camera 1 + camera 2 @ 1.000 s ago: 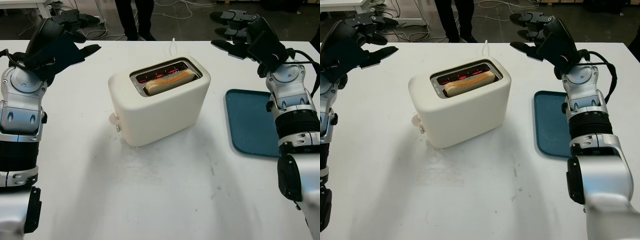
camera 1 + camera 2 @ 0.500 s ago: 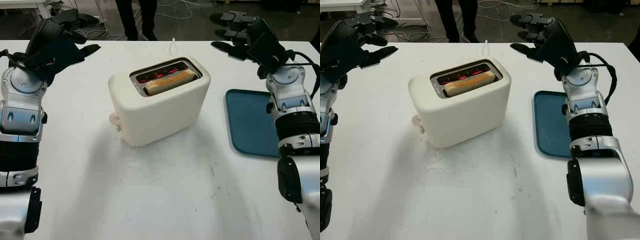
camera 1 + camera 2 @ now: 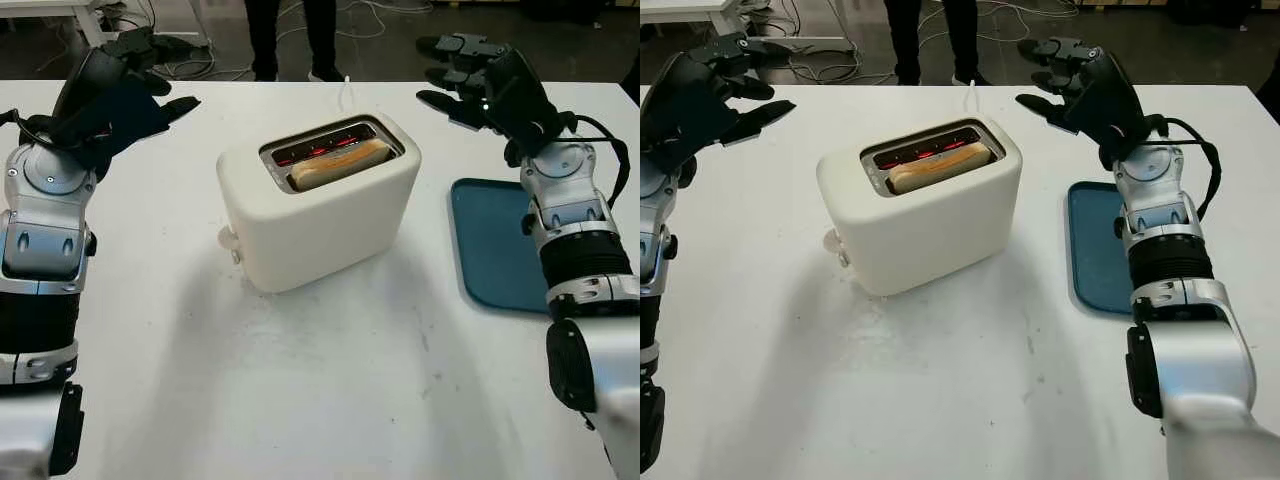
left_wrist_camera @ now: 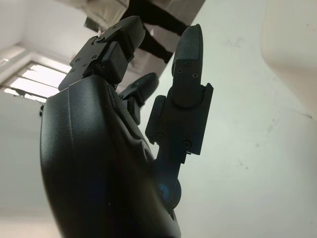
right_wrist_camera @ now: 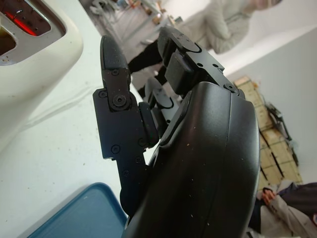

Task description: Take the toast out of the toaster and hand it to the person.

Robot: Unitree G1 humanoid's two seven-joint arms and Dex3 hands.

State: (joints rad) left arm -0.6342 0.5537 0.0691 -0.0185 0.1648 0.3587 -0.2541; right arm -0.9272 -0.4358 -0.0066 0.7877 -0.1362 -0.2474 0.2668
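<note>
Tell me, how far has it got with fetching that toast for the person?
Nothing looks done yet: the toast sits in the front slot of the toaster, whose elements glow red. In hand: the right hand hovers open beyond the toaster's right end, and the left hand is open at the far left of the table. Left to do: grasp the toast, lift it out, and pass it to the person standing beyond the table.
</note>
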